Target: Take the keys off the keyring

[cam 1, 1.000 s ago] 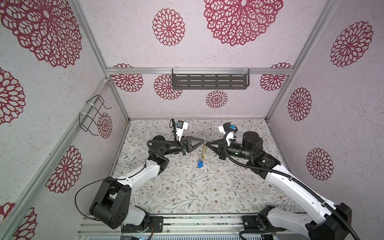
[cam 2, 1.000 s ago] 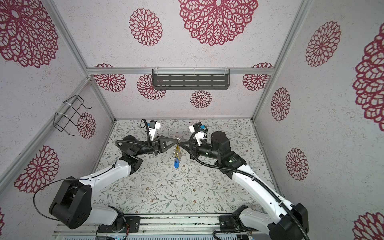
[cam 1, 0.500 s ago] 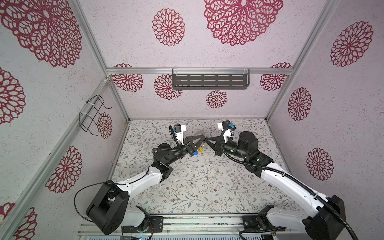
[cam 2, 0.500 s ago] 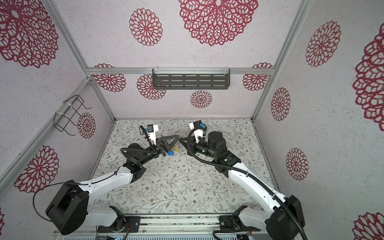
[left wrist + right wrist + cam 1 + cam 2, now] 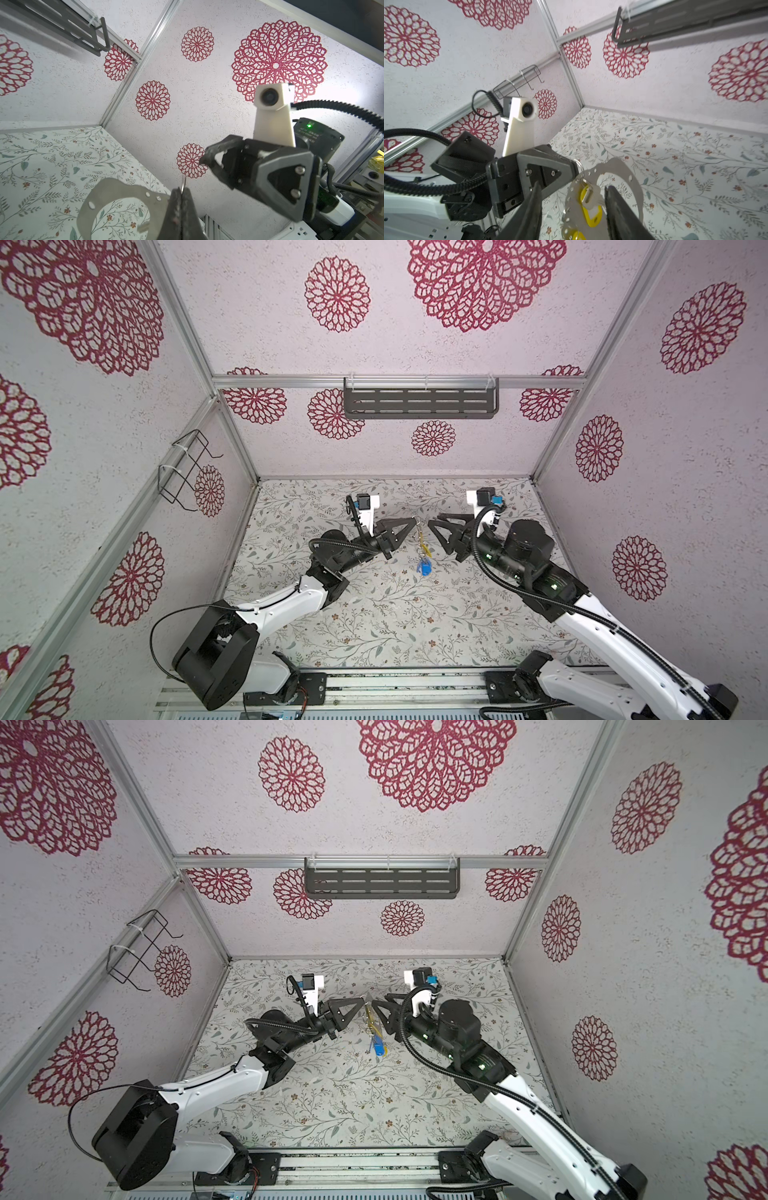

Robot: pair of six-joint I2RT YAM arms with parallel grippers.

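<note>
Black jaws of the left gripper (image 5: 182, 193) are clamped on 1 silver ring (image 5: 183, 183), and the grey keyring (image 5: 116, 191) dangles from it above the table. The right gripper (image 5: 573, 185) stands apart, with a yellow key (image 5: 589, 209) hanging clear of its jaws. It should close squarely on that tag, then draw away from the band. Whether the blue key (image 5: 424, 569) hangs or lies on the table is unclear, and the band's lower part is cut off.

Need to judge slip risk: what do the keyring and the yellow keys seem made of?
The keyring: apparently thin sheet metal, matte grey, flat with punched holes along its edge. The yellow keys: probably plastic, glossy, uniformly bright with rounded edges.
</note>
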